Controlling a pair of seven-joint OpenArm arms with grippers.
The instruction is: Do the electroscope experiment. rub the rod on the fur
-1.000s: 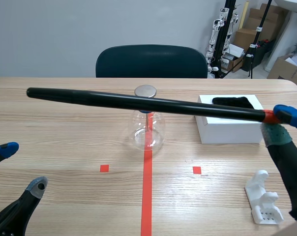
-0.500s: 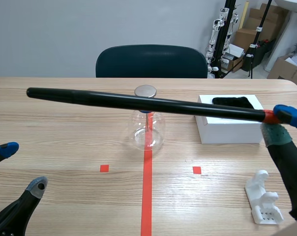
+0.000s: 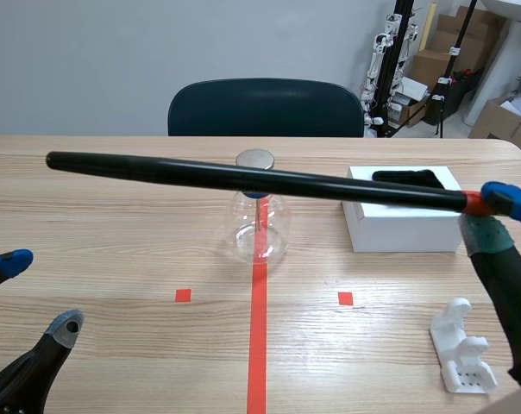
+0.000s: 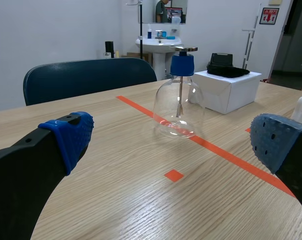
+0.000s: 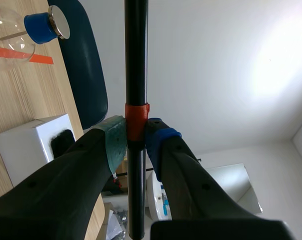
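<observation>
A white box (image 3: 403,226) is parked right of centre on the bench (image 3: 114,250), with black fur (image 3: 409,178) tucked into its top. Mid-frame, a glass flask (image 3: 260,228) is capped by a metal disc (image 3: 255,159), and a thin stem can be seen inside. The rod (image 3: 200,175) is clamped at its red band by the right claw (image 3: 495,216). It's stretched from the right edge to the upper left, crossing in front of fur and disc. Contact with the fur can't be made out. The left claw (image 3: 38,293) is spread wide at lower left, nothing held.
</observation>
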